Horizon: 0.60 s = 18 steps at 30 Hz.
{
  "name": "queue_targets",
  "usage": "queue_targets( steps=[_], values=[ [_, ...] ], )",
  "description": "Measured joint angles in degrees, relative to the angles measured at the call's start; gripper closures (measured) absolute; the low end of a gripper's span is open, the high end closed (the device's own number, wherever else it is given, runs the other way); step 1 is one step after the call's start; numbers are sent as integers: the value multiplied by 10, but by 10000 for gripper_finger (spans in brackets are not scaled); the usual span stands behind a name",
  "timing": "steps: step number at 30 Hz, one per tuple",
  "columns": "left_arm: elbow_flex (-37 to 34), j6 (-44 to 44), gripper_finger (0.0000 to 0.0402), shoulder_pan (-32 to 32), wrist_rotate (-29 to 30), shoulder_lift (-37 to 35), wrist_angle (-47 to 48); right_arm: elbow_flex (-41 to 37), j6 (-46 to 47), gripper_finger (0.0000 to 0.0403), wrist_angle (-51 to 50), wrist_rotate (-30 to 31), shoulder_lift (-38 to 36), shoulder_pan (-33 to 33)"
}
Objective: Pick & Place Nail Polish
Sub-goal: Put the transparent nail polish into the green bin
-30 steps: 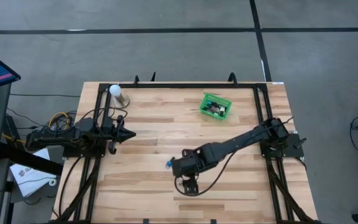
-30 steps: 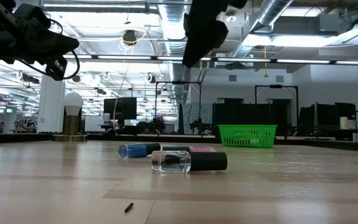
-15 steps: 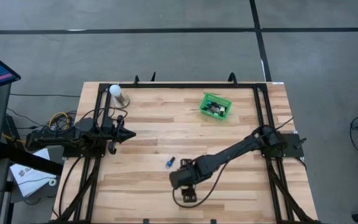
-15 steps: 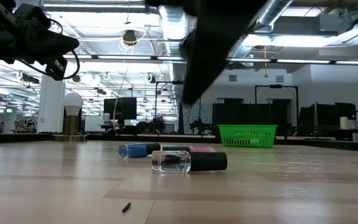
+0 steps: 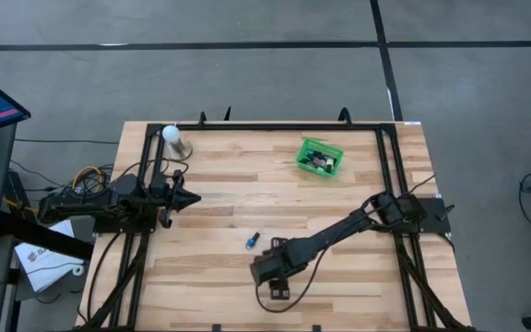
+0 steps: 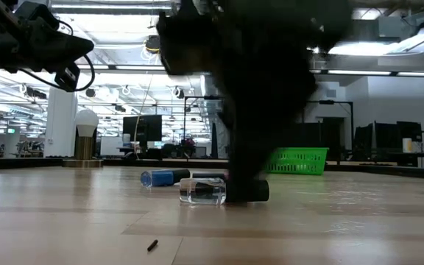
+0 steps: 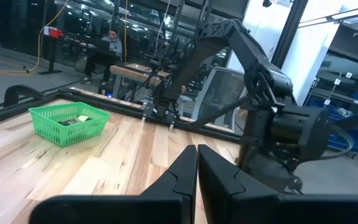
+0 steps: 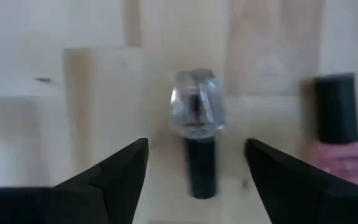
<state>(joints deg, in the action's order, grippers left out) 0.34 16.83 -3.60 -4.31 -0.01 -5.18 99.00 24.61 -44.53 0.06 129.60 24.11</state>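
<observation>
**Right arm low over a clear bottle**

The right gripper (image 8: 194, 171) hangs low over the counter (image 5: 219, 194), jaws spread wide, a clear nail polish bottle (image 8: 196, 112) lying between them, untouched. A blue bottle (image 5: 251, 242) lies near. The left gripper (image 5: 189, 197) waits at the counter's left side, jaws pressed together.

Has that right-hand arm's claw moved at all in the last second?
Yes. The right gripper has dropped toward the table's near edge, farther from the green basket, and now hangs open over a clear bottle with a dark cap.
</observation>
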Motion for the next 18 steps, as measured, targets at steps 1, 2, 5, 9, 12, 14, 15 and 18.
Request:
queue_targets(
  steps=[1, 2, 5, 9, 12, 14, 15, 18],
  values=[
    [0, 0, 393, 0, 0, 0, 0, 0, 4, 140, -1, 3, 1, 2],
    [0, 0, 393, 0, 0, 0, 0, 0, 8, 144, -2, -1, 0, 4],
    [0, 0, 393, 0, 0, 0, -2, 2, 13, 168, -5, 10, 10, 9],
    [0, 0, 393, 0, 0, 0, -3, 2, 33, 222, -14, 10, 15, 13],
    [0, 0, 393, 0, 0, 0, -3, 2, 61, 276, -17, 13, 15, 13],
    [0, 0, 393, 0, 0, 0, -4, 1, 80, 315, -18, 13, 16, 12],
    [0, 0, 393, 0, 0, 0, -4, 1, 88, 333, -19, 11, 16, 12],
    [0, 0, 393, 0, 0, 0, -4, 0, 95, 361, -13, 8, 8, 11]
  ],
)
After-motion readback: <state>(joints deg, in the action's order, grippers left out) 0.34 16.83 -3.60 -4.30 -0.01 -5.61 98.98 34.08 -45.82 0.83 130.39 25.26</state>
